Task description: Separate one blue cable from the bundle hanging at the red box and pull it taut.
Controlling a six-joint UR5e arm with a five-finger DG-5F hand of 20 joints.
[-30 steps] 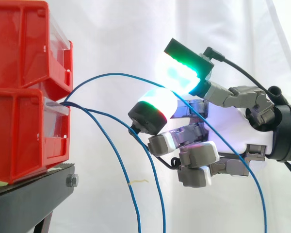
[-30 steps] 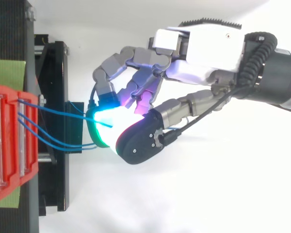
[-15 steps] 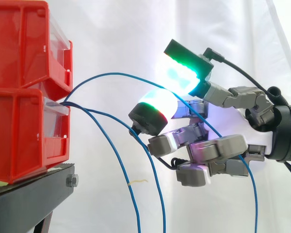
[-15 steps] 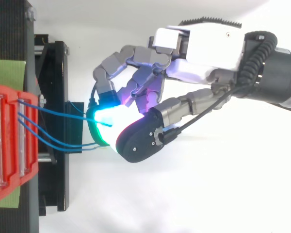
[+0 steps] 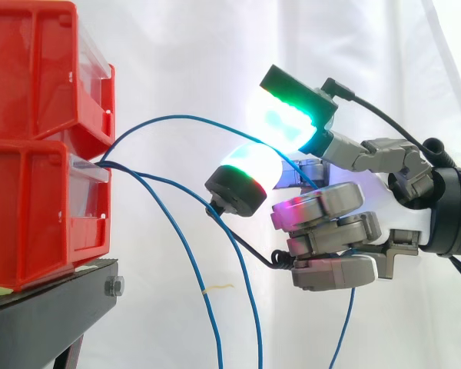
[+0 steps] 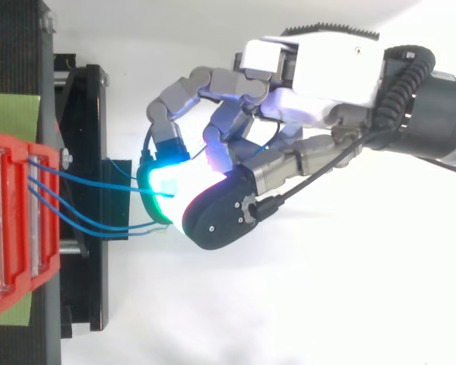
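Note:
Three blue cables come out of the lower red bin (image 5: 38,207). One blue cable (image 5: 177,117) arcs up from the bin and runs right into my hand (image 5: 403,204), then drops out below it. The lower fingers are curled round this cable against the palm. Two glowing fingertips (image 5: 288,119) stick out toward the bins, close together with the cable between them. The other two blue cables (image 5: 207,306) hang down loose to the left of the hand. From above, the hand (image 6: 319,68) reaches in from the right, and the held cable (image 6: 91,182) slants from the bin to the glowing pads.
A second red bin (image 5: 38,77) is stacked on the lower one, both on a black stand (image 5: 46,315) at the left. A white curtain hangs behind. Free room lies below and to the right of the hand.
The lower fingers have curled in toward the palm and closed round the upper blue cable. Its hanging end has swung left, under the hand. The arm has barely moved.

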